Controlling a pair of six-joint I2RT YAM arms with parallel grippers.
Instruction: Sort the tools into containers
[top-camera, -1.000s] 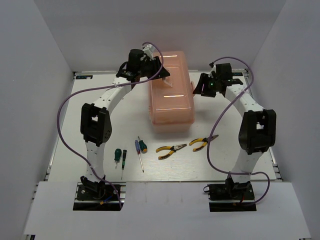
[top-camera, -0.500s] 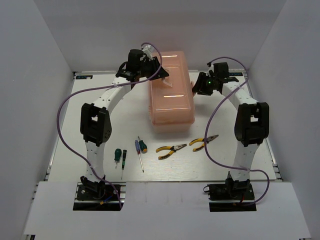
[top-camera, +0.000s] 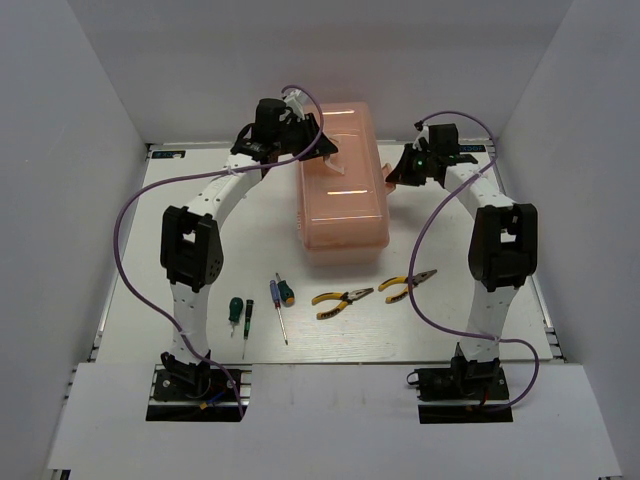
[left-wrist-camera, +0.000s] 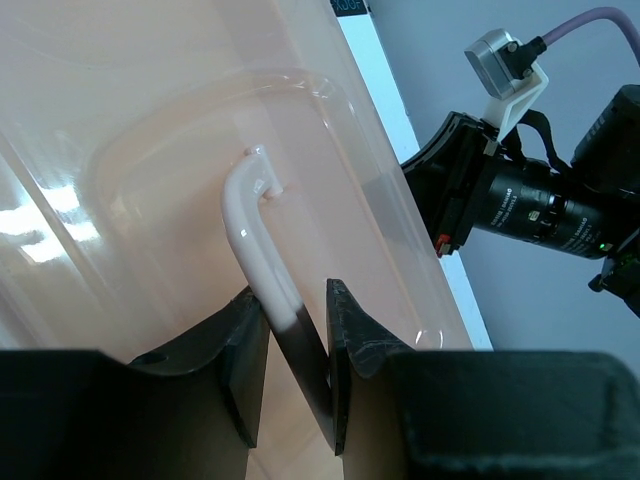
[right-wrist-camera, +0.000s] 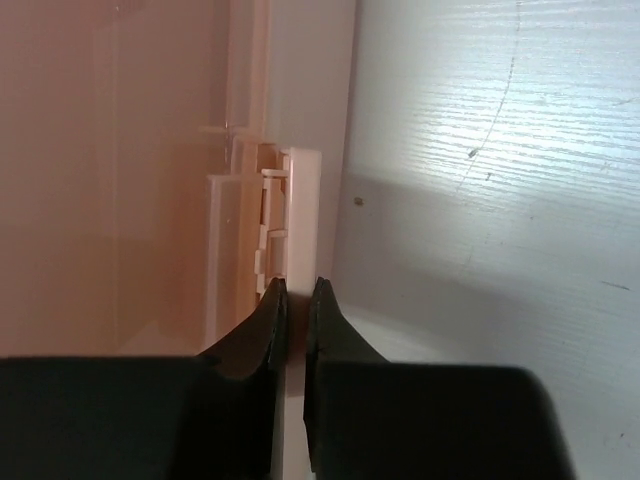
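From above, a small dark sticker (top-camera: 166, 155) sits at the far edge of the table (top-camera: 130, 250). Its writing is too small to read. The left arm reaches far out and bends in over the pink toolbox (top-camera: 343, 205). The left claw (top-camera: 322, 152) is on top of the shut lid. The right arm goes up its own side and turns in, so the right claw (top-camera: 398, 172) is at the right side of the box. The six tools lie on the table in front of the box, outside it. They are three green screwdrivers (top-camera: 237, 312), a blue screwdriver (top-camera: 281, 300), one yellow pliers (top-camera: 342, 298) and the other yellow pliers (top-camera: 405, 285).

In the left wrist view, a dark label (left-wrist-camera: 350, 6) at the top edge has pale letters. They are cut off and cannot be read. The left claw's fingers (left-wrist-camera: 245, 350) are clamped on the white lid handle (left-wrist-camera: 255, 230). Past the box is the silver camera (left-wrist-camera: 520, 200) on the other arm.

In the right wrist view, the right claw's fingers (right-wrist-camera: 270, 320) are close together with only a thin gap. Their tips are at the lower edge of the latch (right-wrist-camera: 300, 200) on the side of the box. I cannot tell if they pinch it.
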